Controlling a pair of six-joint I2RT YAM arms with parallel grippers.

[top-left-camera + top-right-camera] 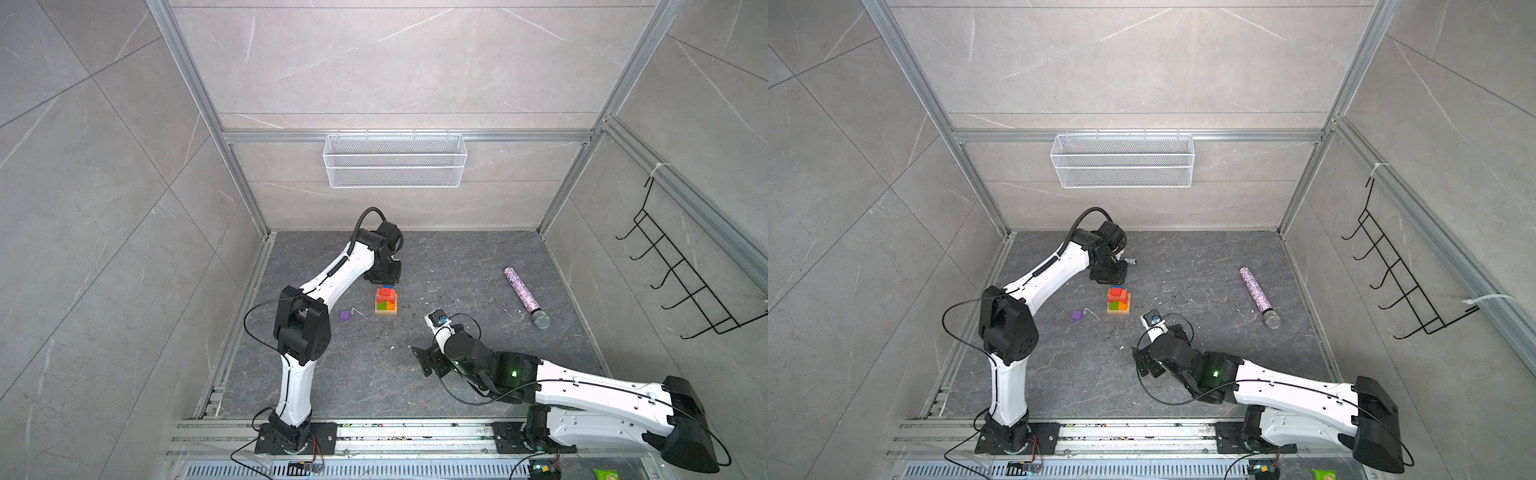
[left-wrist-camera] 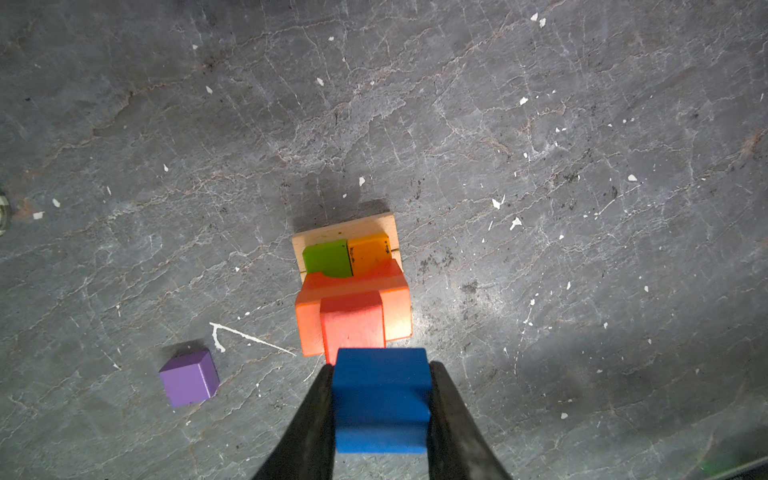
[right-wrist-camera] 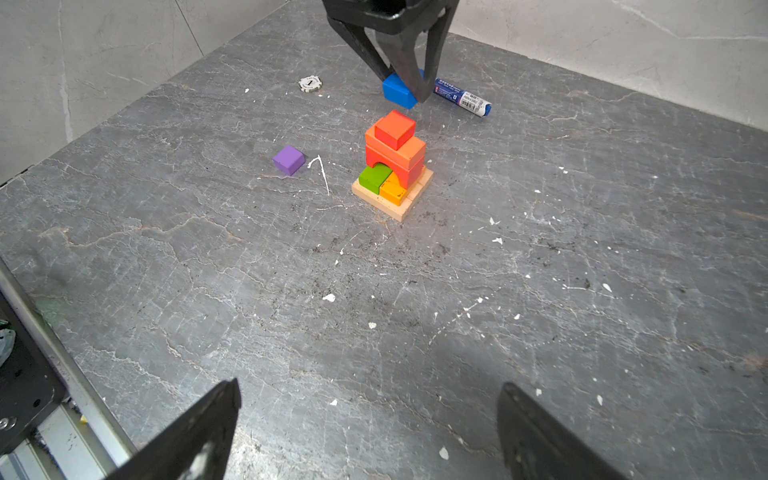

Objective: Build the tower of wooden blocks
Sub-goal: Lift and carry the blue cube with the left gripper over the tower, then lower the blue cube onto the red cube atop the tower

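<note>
Left wrist view, left gripper (image 2: 381, 368): clamped narrow on blue cube (image 2: 381, 399), fingers (image 2: 320, 415) flat against two opposite faces. Hangs off the worktop (image 3: 540, 257), just past the far side of the tower (image 3: 392, 166) top, with a clear gap to the red cube (image 3: 395, 126) in right wrist view.

Right wrist view, right gripper (image 3: 369, 388): spread wide, holding nothing, hovering over bare worktop near the front edge, well apart from tower.

Room, left to right in both top views:
- Open slab in from left wall, then purple cube (image 1: 344, 315) loose on the worktop, near tower's left side but apart from it, thin white mark (image 3: 322, 174) between.
- Tower about mid-worktop.
- Open slab to its right as far as glittery microphone (image 1: 524, 296), lying flat toward right wall.
- Behind tower toward rear wall: white chip (image 3: 310, 83) and blue marker pen (image 3: 463, 97), both flat, both clear of the stack.

Tower look:
- Square tan base (image 3: 401, 210) of oblongs laid side by side.
- Green block (image 3: 372, 176) and orange block (image 3: 392, 192) side by side on it.
- Red arch (image 3: 409, 172) bridging over both.
- Orange oblong (image 3: 405, 149) on the arch, red cube on top.
- Stands upright.
</note>
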